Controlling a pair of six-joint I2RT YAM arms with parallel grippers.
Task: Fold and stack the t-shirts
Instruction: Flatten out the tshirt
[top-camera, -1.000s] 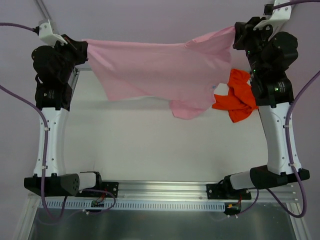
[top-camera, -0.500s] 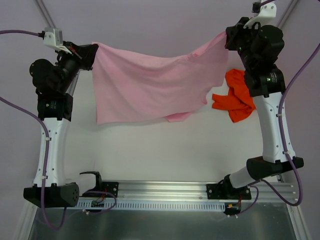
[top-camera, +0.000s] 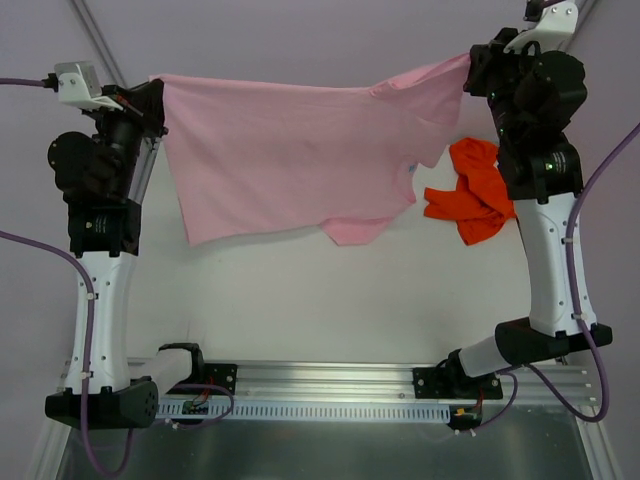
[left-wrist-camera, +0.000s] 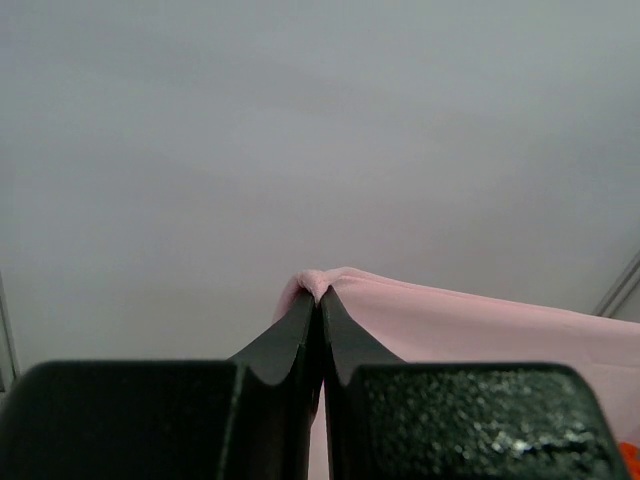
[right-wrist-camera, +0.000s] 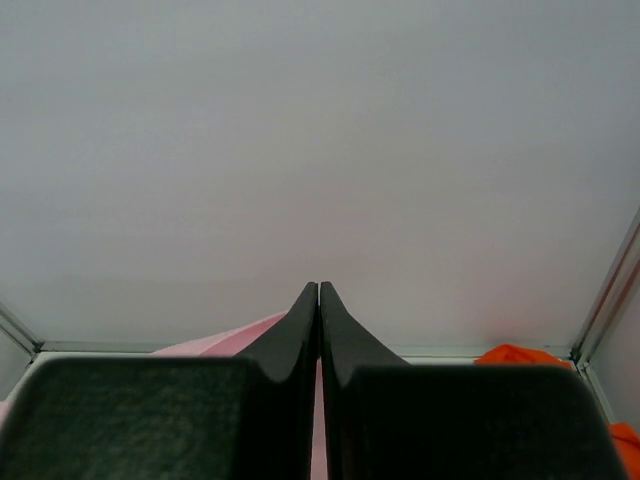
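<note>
The light pink t-shirt (top-camera: 290, 150) hangs stretched in the air between both arms, well above the table. At its left top corner my left gripper (top-camera: 158, 92) is shut on it; in the left wrist view a pink fold (left-wrist-camera: 320, 283) pokes out at the fingertips of that gripper (left-wrist-camera: 319, 296). My right gripper (top-camera: 470, 68) is shut on the opposite top corner, and pink cloth (right-wrist-camera: 215, 341) shows beside and between its fingers (right-wrist-camera: 318, 290). The bright orange t-shirt (top-camera: 476, 192) lies crumpled on the table at the right, below the right arm.
The white table top (top-camera: 300, 300) lies below the hanging shirt. Metal frame posts (top-camera: 95, 35) stand at the back corners. A rail with the arm bases (top-camera: 320, 385) runs along the near edge.
Both grippers moved outward and pulled the pink shirt wider and tauter; the left gripper went left and up. The orange shirt stayed put.
</note>
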